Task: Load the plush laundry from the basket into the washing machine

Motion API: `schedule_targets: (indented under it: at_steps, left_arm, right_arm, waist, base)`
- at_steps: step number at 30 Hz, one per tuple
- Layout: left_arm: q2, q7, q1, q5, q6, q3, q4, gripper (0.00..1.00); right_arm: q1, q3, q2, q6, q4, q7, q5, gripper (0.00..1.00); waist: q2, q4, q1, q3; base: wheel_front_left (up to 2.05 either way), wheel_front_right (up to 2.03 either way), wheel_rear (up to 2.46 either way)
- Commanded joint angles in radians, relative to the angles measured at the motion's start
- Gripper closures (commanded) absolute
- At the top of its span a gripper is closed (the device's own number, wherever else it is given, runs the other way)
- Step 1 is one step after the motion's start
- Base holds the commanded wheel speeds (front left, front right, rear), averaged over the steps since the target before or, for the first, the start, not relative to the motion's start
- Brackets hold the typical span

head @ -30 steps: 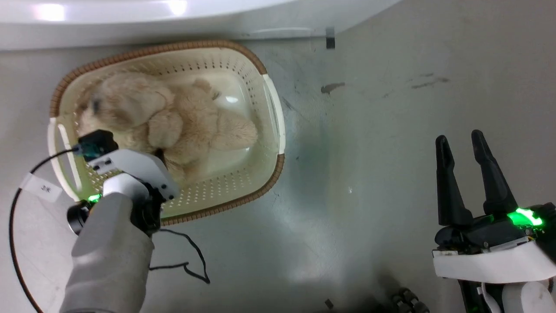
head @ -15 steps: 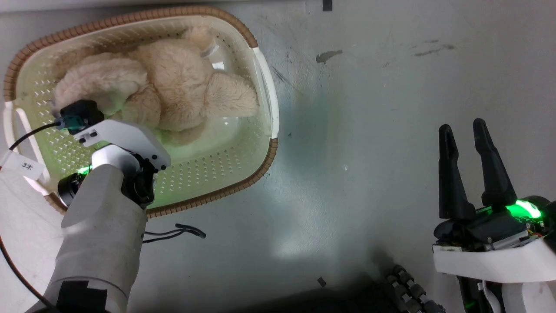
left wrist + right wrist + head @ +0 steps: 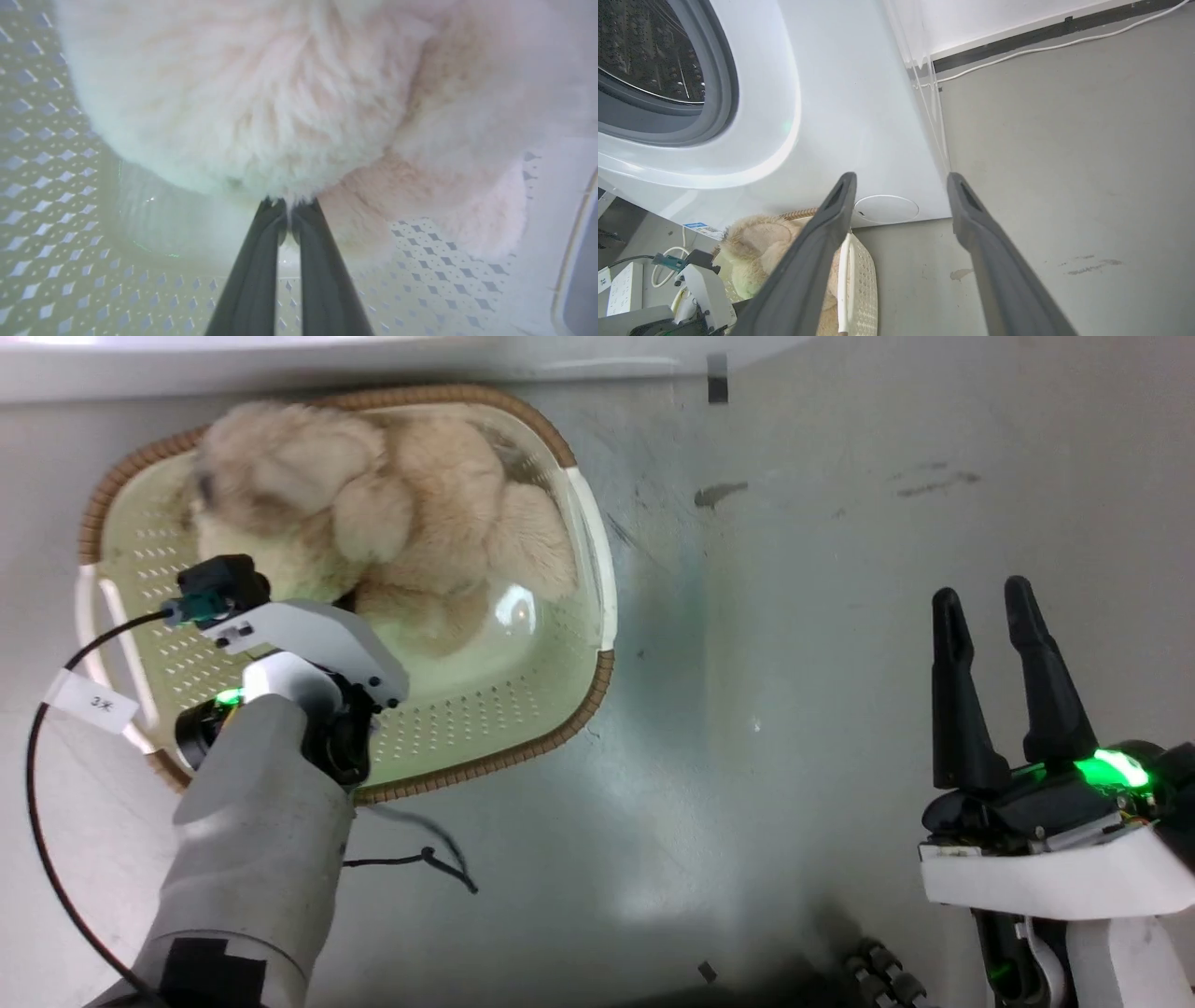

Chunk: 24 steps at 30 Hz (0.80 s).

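The left gripper (image 3: pixel 289 208) was found closed, its two dark fingers pressed together at the tips, with shaggy fur of the fluffy cream-beige plush teddy bear (image 3: pixel 261 102) pinched between them. The bear was observed within the oval cream plastic basket (image 3: pixel 485 728), which has perforated walls and a brown woven-look rim. It was bunched toward the end nearest the machine. The basket was set on a grey, scuffed floor (image 3: pixel 794 663) marked by dark stains. A loose black cable (image 3: pixel 425 863) was noted just beside the basket's near rim. The right gripper (image 3: pixel 981 593) was held well apart over bare floor, fingers spread and nothing between them. Behind the basket, the large white front-loading washing machine (image 3: pixel 840 93) was recorded, with its grey rubber seal and perforated steel drum (image 3: pixel 640 46) in view. A black skirting strip (image 3: pixel 1064 27) was seen along the wall base.
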Motion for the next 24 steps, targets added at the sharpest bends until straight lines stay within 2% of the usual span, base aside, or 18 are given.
schedule_targets:
  at_steps: [1, 16, 24]
  left_arm:
    - [-0.012, -0.015, 0.004, -0.003, -0.016, -0.011, -0.001, 1.00]
    - [-0.056, -0.105, 0.109, 0.021, -0.106, -0.097, -0.008, 1.00]
    - [-0.069, -0.148, 0.207, 0.014, -0.130, -0.138, -0.066, 1.00]
  right_arm:
    - [-0.019, 0.002, 0.000, -0.001, 0.015, -0.004, -0.001, 0.00]
    - [-0.015, -0.019, 0.000, -0.001, 0.143, -0.004, -0.025, 0.00]
    - [0.019, -0.030, 0.000, -0.001, 0.200, -0.004, -0.039, 0.00]
  waist:
    - [-0.0001, 0.017, -0.0001, -0.038]
    - [-0.0001, 0.096, -0.0001, -0.301]
    - [-0.0001, 0.145, -0.0001, -0.441]
  base:
    - [0.00, 0.00, 0.00]
    - [0.00, 0.00, 0.00]
    - [0.00, 0.00, 0.00]
